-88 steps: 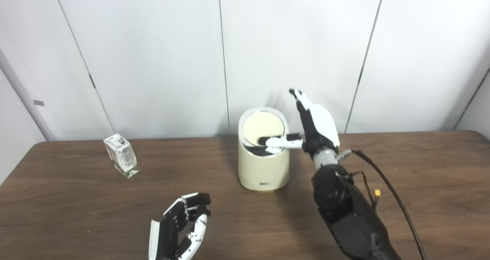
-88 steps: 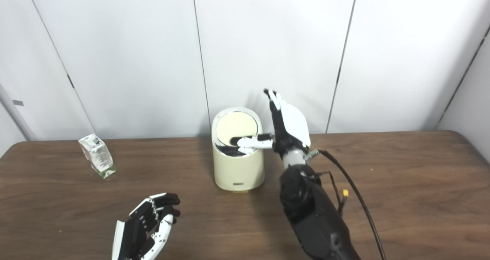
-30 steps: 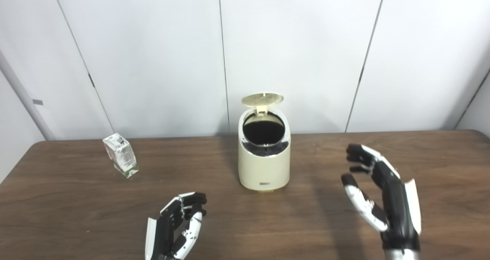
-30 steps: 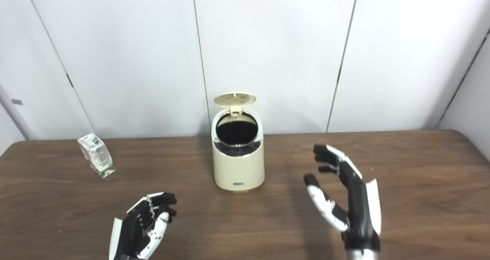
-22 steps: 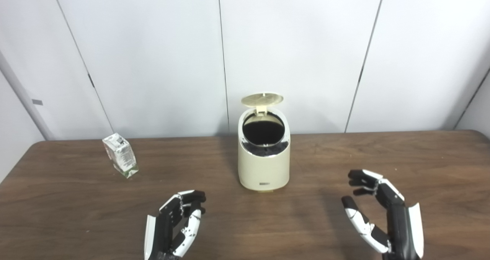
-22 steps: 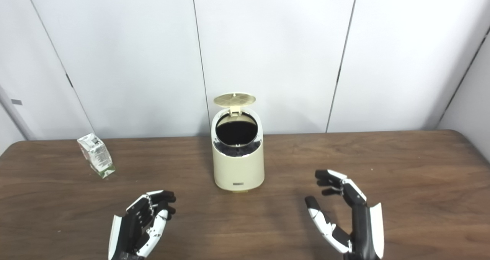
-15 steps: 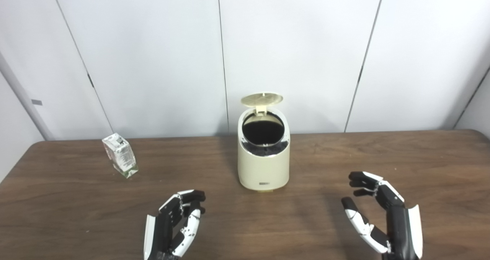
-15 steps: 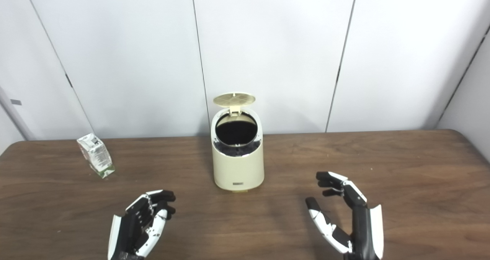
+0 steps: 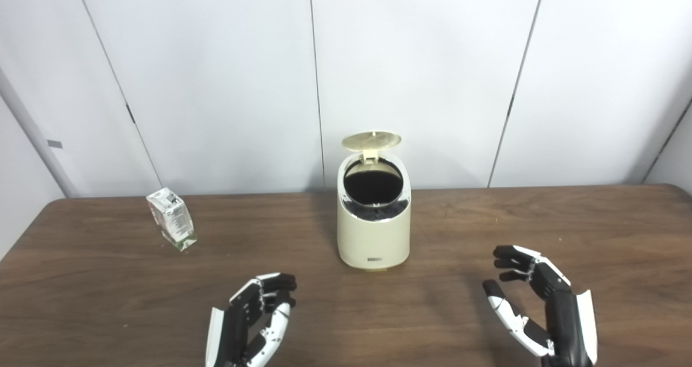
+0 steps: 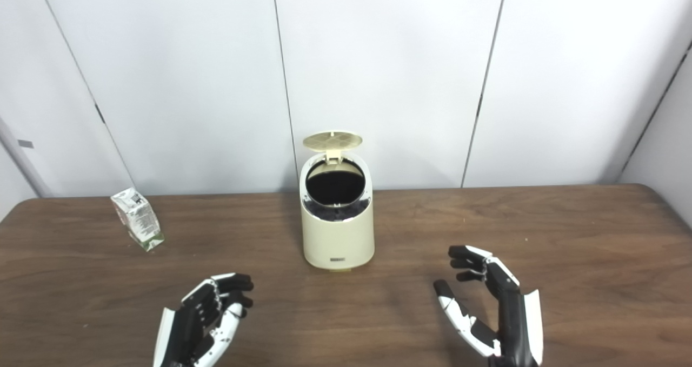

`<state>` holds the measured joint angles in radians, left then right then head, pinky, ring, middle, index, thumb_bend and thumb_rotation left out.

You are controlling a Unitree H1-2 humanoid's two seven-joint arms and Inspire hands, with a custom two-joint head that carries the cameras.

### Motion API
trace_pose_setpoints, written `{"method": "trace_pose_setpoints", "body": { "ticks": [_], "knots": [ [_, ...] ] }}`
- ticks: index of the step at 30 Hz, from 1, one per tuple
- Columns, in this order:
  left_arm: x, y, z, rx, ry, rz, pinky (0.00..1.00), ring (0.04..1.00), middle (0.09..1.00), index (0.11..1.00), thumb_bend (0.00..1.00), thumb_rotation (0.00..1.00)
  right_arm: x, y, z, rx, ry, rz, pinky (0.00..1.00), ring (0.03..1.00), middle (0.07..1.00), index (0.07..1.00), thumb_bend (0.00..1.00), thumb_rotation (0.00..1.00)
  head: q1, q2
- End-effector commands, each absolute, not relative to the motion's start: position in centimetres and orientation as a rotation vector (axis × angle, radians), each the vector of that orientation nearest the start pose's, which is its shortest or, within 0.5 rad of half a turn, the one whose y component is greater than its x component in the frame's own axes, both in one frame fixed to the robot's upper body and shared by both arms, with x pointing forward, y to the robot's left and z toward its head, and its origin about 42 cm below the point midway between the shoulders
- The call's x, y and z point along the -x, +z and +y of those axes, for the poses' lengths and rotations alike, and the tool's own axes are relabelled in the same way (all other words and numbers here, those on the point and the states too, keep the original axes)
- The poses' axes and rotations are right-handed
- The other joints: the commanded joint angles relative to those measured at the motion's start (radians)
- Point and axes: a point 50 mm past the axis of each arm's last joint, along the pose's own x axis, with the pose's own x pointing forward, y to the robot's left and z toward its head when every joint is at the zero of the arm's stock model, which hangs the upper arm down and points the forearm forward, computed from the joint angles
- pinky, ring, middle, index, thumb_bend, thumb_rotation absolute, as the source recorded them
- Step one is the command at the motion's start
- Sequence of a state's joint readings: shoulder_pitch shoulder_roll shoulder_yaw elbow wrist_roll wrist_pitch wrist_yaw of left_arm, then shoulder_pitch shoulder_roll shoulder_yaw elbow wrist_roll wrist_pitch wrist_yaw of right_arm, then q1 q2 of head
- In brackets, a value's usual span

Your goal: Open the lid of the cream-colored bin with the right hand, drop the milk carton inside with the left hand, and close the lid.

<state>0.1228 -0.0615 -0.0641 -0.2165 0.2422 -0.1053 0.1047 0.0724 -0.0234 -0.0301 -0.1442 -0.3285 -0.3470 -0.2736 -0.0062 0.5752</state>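
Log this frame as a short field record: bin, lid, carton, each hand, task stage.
bin: cream-colored bin, upright at table centre
lid: lid flipped up at the back, opening exposed
carton: milk carton on the table, far left, apart from the bin
left hand: left hand empty, near edge
right hand: right hand open, empty
stage: lid open; carton not yet picked up

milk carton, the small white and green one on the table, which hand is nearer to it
Left. The left hand sits in front of the small white and green milk carton; the right hand lies far across, beyond the cream-colored bin.
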Motion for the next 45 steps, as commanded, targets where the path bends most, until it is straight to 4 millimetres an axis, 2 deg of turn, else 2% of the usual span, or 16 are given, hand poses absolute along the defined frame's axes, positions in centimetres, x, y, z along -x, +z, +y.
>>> {"method": "trace_pose_setpoints", "body": {
  "ticks": [1, 2, 4, 7, 10, 14, 18, 21, 23, 26, 29, 32, 37, 39, 42, 45],
  "knots": [
    [-24.6, 14.8, 18.7, -0.223, 0.078, -0.258, 0.52, 0.599, 0.683, 0.695, 0.38, 0.17, -25.0, 15.0, -23.5, 0.316, -0.267, -0.495, 0.54, 0.637, 0.666, 0.651, 0.29, 0.32, -0.003, 0.000],
    [-24.6, 14.8, 18.8, -0.261, 0.073, -0.254, 0.53, 0.623, 0.696, 0.710, 0.47, 0.11, -25.1, 15.0, -23.4, 0.329, -0.267, -0.501, 0.54, 0.631, 0.662, 0.646, 0.28, 0.31, -0.002, -0.002],
    [-24.7, 15.2, 19.0, -0.336, 0.067, -0.254, 0.54, 0.654, 0.707, 0.726, 0.62, 0.06, -25.1, 14.9, -23.4, 0.374, -0.268, -0.513, 0.52, 0.623, 0.655, 0.638, 0.27, 0.29, -0.004, -0.012],
    [-24.9, 16.6, 19.2, -0.424, 0.058, -0.282, 0.54, 0.666, 0.719, 0.736, 0.73, 0.07, -25.2, 14.8, -23.3, 0.404, -0.272, -0.520, 0.52, 0.620, 0.650, 0.634, 0.26, 0.28, -0.010, -0.011],
    [-25.2, 19.5, 19.7, -0.479, 0.055, -0.379, 0.54, 0.668, 0.721, 0.741, 0.74, 0.15, -25.2, 14.7, -23.5, 0.425, -0.278, -0.522, 0.52, 0.619, 0.649, 0.643, 0.26, 0.31, -0.013, -0.013],
    [-26.2, 24.2, 21.4, -0.527, 0.115, -0.543, 0.52, 0.653, 0.700, 0.711, 0.73, 0.16, -25.3, 14.4, -23.5, 0.424, -0.286, -0.507, 0.52, 0.623, 0.653, 0.648, 0.26, 0.34, -0.001, -0.023],
    [-27.5, 29.1, 23.8, -0.555, 0.252, -0.717, 0.51, 0.635, 0.688, 0.688, 0.67, 0.13, -25.3, 14.3, -23.6, 0.413, -0.293, -0.490, 0.52, 0.625, 0.656, 0.639, 0.27, 0.33, 0.006, -0.027],
    [-28.7, 32.4, 26.0, -0.655, 0.339, -0.814, 0.48, 0.605, 0.660, 0.665, 0.66, 0.06, -25.3, 14.1, -23.7, 0.387, -0.293, -0.493, 0.52, 0.626, 0.657, 0.640, 0.28, 0.36, 0.017, -0.032],
    [-29.6, 34.3, 27.4, -0.754, 0.384, -0.814, 0.46, 0.568, 0.597, 0.631, 0.70, 0.02, -25.4, 14.0, -23.9, 0.380, -0.290, -0.499, 0.52, 0.629, 0.658, 0.642, 0.28, 0.34, 0.022, -0.030],
    [-30.8, 36.6, 29.5, -0.865, 0.421, -0.782, 0.45, 0.538, 0.563, 0.608, 0.79, 0.05, -25.3, 13.9, -24.0, 0.376, -0.287, -0.492, 0.54, 0.636, 0.661, 0.646, 0.28, 0.35, 0.027, -0.027],
    [-32.0, 39.0, 31.7, -0.961, 0.430, -0.676, 0.44, 0.552, 0.595, 0.623, 0.87, 0.12, -25.2, 13.9, -24.0, 0.385, -0.285, -0.484, 0.54, 0.636, 0.662, 0.647, 0.28, 0.36, 0.036, -0.031],
    [-33.4, 41.0, 34.0, -1.032, 0.438, -0.556, 0.35, 0.494, 0.652, 0.677, 0.98, 0.21, -25.3, 13.8, -24.1, 0.386, -0.287, -0.484, 0.54, 0.634, 0.659, 0.642, 0.28, 0.34, 0.038, -0.032],
    [-36.0, 42.3, 36.1, -1.027, 0.420, -0.397, 0.41, 0.600, 0.699, 0.735, 1.00, 0.27, -25.3, 13.9, -24.7, 0.398, -0.284, -0.490, 0.52, 0.629, 0.655, 0.637, 0.27, 0.35, 0.050, -0.031],
    [-37.3, 42.2, 36.8, -1.000, 0.411, -0.343, 0.46, 0.682, 0.758, 0.771, 1.00, 0.31, -25.2, 13.8, -24.9, 0.392, -0.284, -0.490, 0.53, 0.628, 0.655, 0.637, 0.26, 0.32, 0.055, -0.032],
    [-38.9, 42.0, 37.3, -0.974, 0.383, -0.286, 0.44, 0.658, 0.760, 0.781, 1.00, 0.31, -25.1, 13.7, -25.4, 0.394, -0.291, -0.487, 0.52, 0.627, 0.655, 0.631, 0.26, 0.28, 0.082, -0.034],
    [-40.0, 41.5, 37.5, -0.969, 0.362, -0.238, 0.42, 0.650, 0.746, 0.761, 1.00, 0.29, -24.9, 13.7, -25.9, 0.425, -0.299, -0.471, 0.52, 0.627, 0.660, 0.628, 0.25, 0.32, 0.103, -0.037]
  ]
}}
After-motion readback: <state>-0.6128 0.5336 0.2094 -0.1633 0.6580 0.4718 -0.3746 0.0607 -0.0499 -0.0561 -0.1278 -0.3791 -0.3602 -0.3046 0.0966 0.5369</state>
